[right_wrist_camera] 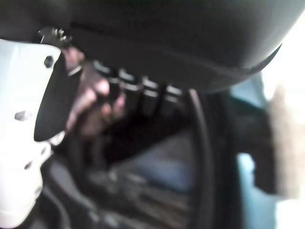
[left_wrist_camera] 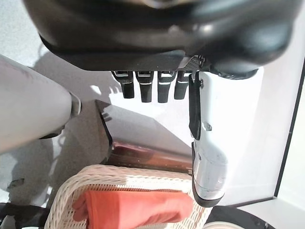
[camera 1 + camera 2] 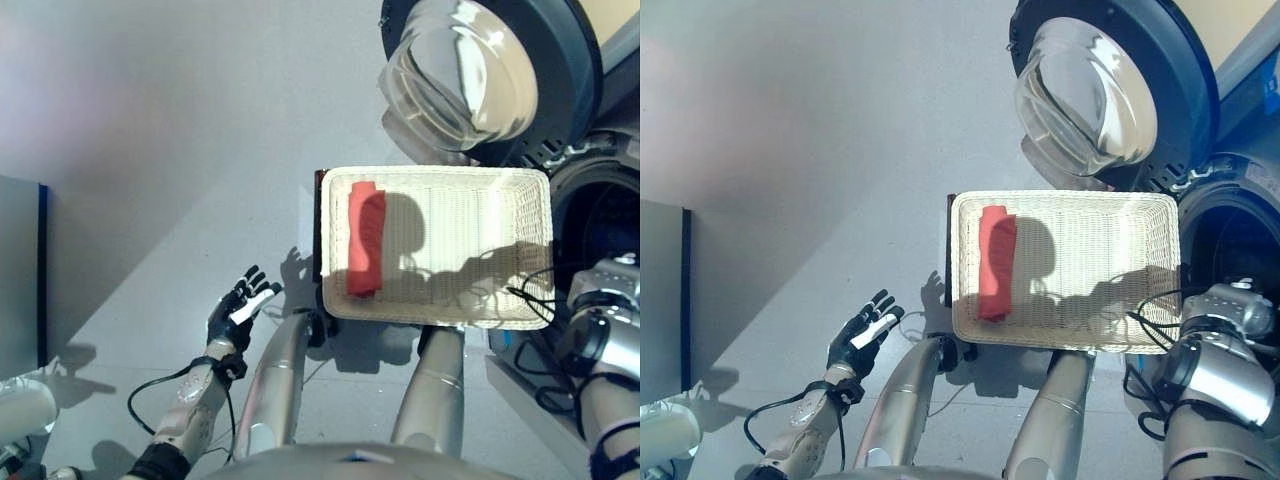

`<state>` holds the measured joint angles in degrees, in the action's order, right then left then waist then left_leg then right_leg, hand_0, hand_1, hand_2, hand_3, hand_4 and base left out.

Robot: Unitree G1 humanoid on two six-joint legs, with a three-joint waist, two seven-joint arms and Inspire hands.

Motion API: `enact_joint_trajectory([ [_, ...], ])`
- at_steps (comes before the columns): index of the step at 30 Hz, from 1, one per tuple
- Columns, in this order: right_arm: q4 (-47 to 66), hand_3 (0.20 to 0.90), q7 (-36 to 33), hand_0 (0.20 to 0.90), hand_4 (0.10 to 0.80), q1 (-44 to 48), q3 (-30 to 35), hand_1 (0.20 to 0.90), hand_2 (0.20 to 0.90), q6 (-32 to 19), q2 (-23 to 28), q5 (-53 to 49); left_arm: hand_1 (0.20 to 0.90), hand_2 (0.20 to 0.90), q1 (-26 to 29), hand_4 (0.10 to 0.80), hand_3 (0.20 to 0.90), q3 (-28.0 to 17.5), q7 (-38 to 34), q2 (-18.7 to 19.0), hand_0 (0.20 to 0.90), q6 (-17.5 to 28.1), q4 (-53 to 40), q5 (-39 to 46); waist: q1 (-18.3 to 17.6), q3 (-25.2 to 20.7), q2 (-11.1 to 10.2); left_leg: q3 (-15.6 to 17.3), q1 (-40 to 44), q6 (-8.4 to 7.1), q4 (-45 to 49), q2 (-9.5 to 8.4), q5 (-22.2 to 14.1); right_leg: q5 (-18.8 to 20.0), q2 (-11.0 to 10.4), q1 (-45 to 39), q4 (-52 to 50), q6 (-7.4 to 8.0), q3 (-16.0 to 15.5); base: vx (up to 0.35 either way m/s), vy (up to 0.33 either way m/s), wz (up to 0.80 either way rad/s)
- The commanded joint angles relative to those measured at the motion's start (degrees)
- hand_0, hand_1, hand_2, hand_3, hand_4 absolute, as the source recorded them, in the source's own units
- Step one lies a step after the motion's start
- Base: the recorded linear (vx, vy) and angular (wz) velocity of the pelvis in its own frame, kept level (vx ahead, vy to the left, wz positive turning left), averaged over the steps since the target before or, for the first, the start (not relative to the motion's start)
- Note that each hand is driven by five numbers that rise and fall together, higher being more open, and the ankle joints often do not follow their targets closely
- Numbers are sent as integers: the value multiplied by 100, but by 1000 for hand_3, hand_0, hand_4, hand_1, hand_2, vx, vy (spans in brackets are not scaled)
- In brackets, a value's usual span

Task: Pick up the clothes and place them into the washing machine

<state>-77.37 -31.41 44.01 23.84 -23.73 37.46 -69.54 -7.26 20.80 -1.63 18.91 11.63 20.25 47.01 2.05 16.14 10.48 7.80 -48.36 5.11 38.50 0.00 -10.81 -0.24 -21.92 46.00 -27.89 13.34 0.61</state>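
**A:** Where's the load?

**B:** One red cloth (image 3: pixel 366 240), folded into a long strip, lying in the white wicker basket (image 3: pixel 500 178) hard against its 9 o'clock wall. The rest of the basket is bare weave. Nothing is touching the cloth.

**A:** Hands?

**B:** The left hand (image 3: pixel 238 312) is spread flat and empty over the floor (image 3: pixel 150 150), at about 8 o'clock from the basket and well apart from it. The right hand (image 1: pixel 167 43) is off at 3 o'clock, inside the dark drum (image 3: pixel 600 225) of the washing machine (image 3: pixel 1240 200). I can't tell whether it's clamped on anything (there's a pinkish smear (image 1: pixel 90 102) by its thumb in its wrist view, too blurred to call).

**A:** Door?

**B:** The door (image 3: pixel 470 70) is swung fully open at 12 to 1 o'clock from the basket, so the mouth is clear.

**A:** So what's the step?

**B:** My read is to pick up the red cloth. The left hand is the nearer one, since the cloth sits on its side.
- Come in from above, over the 9 o'clock rim, not through it, because the wicker wall will catch.
- Grab mid-strip, across the short axis, so both ends hang evenly and don't drag on the rim.
- Close deep, because the cloth is thin and folded, and a shallow pinch probably lifts only the top layer.
- Lift clear of the rim before swinging to 3 o'clock.

**A:** Risks?

**B:** The basket looks light and may slide or tip if the cloth snags. Get the right arm out of the drum mouth first, or the two arms will be competing for the same opening.
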Motion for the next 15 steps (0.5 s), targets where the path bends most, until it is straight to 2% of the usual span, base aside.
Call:
enact_joint_trajectory([
  [1, 417, 900, 212, 900, 800, -356, -346, 900, 900, -93, -303, 697, 900, 900, -320, 800, 900, -392, 48, 308, 900, 352, -501, -11, 11, -146, -250, -469, 308, -772, -581, 218, 265, -73, 123, -245, -21, -505, -131, 4, -1, 7],
  [2, 434, 900, 200, 900, 800, -359, -353, 900, 900, -97, -331, 707, 900, 900, -329, 800, 900, -410, 48, 312, 900, 351, -501, -13, 10, -188, -255, -518, 364, -797, -580, 221, 127, -202, 147, -291, -44, -466, -92, -1, -11, 10],
  [3, 673, 900, 300, 900, 800, -507, -540, 900, 900, -109, -711, 875, 900, 900, -363, 800, 900, -490, 35, 293, 900, 363, -528, 0, 1, -129, -324, -473, 325, -770, -628, 223, 297, -37, 143, -297, 51, -508, -167, 104, -19, 8],
  [4, 860, 900, 315, 900, 800, -652, -717, 900, 900, -88, -965, 1122, 900, 900, -396, 800, 900, -562, 25, 290, 900, 373, -522, 0, -10, -159, -381, -524, 387, -799, -634, 232, 166, -150, 181, -363, 51, -468, -133, -96, -6, 4],
  [5, 1068, 900, 345, 900, 800, -791, -857, 900, 900, -106, -1149, 1282, 900, 900, -402, 800, 900, -610, 15, 270, 900, 382, -506, -16, -33, -102, -424, -477, 331, -770, -647, 228, 335, 19, 166, -327, 111, -513, -174, 103, -28, 5],
  [6, 1450, 900, 299, 900, 800, -1011, -1063, 900, 900, -95, -1398, 1621, 900, 900, -435, 800, 900, -680, 1, 252, 900, 397, -504, -26, -58, -128, -475, -522, 392, -803, -643, 241, 190, -114, 195, -387, 86, -471, -156, -4, -15, 5],
  [8, 2219, 900, 162, 900, 800, -1443, -1522, 900, 900, -42, -1799, 2424, 900, 900, -482, 800, 900, -805, -50, 210, 900, 453, -513, -109, -108, -94, -557, -528, 403, -804, -662, 250, 209, -71, 205, -405, 112, -466, -173, 47, -11, 2],
  [12, 3255, 900, -57, 900, 800, -2043, -2219, 900, 900, 229, -2210, 3854, 900, 900, -492, 800, 900, -1012, -157, 105, 900, 568, -445, -285, -163, -35, -658, -557, 363, -808, -605, 273, 214, -51, 209, -429, 100, -471, -218, -1, -7, 1],
  [13, 3273, 900, -71, 900, 800, -2053, -2223, 900, 900, 238, -2219, 3868, 900, 900, -497, 800, 900, -1017, -157, 104, 900, 569, -444, -286, -170, -38, -659, -561, 362, -809, -604, 272, 214, -52, 208, -432, 101, -471, -222, -8, -30, 3],
  [15, 3220, 900, -74, 900, 800, -2032, -2698, 900, 900, 528, -2385, 4582, 900, 900, -406, 800, 900, -1085, -260, 18, 900, 636, -379, -441, -120, -27, -698, -593, 319, -803, -578, 275, 237, -48, 191, -455, 102, -471, -283, -2, -17, 2],
])
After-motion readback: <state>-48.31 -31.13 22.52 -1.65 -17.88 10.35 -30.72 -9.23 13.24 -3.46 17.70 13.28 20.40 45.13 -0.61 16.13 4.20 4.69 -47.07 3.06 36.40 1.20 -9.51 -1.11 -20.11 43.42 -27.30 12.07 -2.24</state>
